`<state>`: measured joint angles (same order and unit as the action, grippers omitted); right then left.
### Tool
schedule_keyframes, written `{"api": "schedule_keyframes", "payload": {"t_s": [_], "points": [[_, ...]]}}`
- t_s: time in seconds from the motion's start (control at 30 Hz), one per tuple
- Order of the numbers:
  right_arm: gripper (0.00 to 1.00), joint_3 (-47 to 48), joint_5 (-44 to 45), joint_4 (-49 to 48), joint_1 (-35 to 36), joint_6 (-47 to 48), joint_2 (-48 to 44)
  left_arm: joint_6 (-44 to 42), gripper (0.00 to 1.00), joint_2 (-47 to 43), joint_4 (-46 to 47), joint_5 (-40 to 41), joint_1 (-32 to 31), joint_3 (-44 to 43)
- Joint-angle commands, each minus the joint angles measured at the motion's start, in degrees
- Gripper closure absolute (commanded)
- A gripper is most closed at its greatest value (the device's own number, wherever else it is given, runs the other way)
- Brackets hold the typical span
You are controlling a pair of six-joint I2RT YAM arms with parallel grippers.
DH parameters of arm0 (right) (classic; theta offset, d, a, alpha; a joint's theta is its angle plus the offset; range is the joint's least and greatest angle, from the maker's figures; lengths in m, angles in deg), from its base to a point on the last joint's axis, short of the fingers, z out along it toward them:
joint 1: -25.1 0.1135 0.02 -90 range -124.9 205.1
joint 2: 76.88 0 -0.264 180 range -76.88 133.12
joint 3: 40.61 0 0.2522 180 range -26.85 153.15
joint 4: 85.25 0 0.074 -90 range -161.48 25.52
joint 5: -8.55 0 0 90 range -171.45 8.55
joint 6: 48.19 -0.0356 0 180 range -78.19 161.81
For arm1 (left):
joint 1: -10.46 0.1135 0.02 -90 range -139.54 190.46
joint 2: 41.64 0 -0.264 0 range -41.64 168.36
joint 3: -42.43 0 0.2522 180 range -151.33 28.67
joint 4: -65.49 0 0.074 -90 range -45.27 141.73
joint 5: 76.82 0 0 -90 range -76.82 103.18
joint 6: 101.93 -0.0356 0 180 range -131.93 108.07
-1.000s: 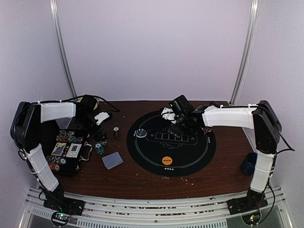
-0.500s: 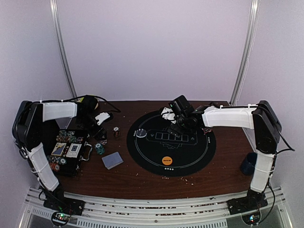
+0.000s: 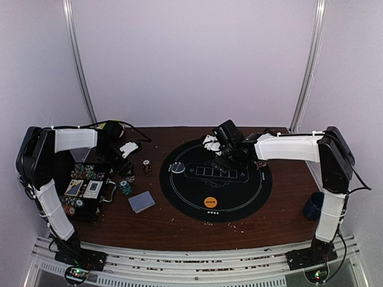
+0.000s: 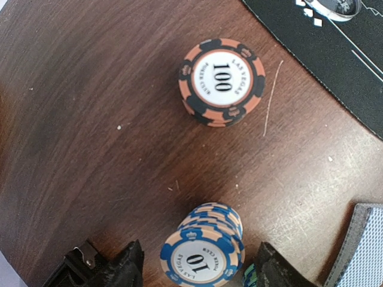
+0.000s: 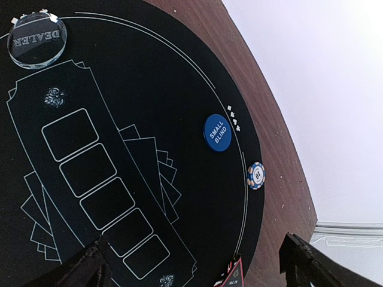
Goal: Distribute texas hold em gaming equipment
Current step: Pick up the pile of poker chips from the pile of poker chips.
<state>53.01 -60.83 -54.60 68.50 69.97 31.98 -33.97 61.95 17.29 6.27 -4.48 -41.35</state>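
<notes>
Chips worry us: our left gripper (image 4: 197, 270) stands spread, grasping nothing, jaws either side of the blue 10 stack (image 4: 203, 242) on bare wood (image 4: 90, 119). An off-centre squeeze may topple it toward the card deck (image 4: 362, 245). Our right gripper (image 5: 200, 263) hangs spread, empty, over the mat (image 5: 149, 78).
</notes>
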Motion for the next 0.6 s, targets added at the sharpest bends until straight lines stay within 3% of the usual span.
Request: {"api": "schedule_keyframes", "payload": {"t_s": [0.0, 0.43, 0.57], "points": [[0.0, -0.7, 1.5, -0.8, 0.6, 0.0, 0.3, 0.4, 0.34, 1.0, 0.8, -1.3, 0.5, -1.0], [0.0, -0.9, 1.9, -1.2, 0.8, 0.1, 0.4, 0.5, 0.37, 1.5, 0.6, -1.2, 0.5, -0.9], [0.0, -0.8, 2.0, -1.2, 0.7, 0.1, 0.5, 0.6, 0.42, 1.4, 0.6, -1.2, 0.5, -1.0]]}}
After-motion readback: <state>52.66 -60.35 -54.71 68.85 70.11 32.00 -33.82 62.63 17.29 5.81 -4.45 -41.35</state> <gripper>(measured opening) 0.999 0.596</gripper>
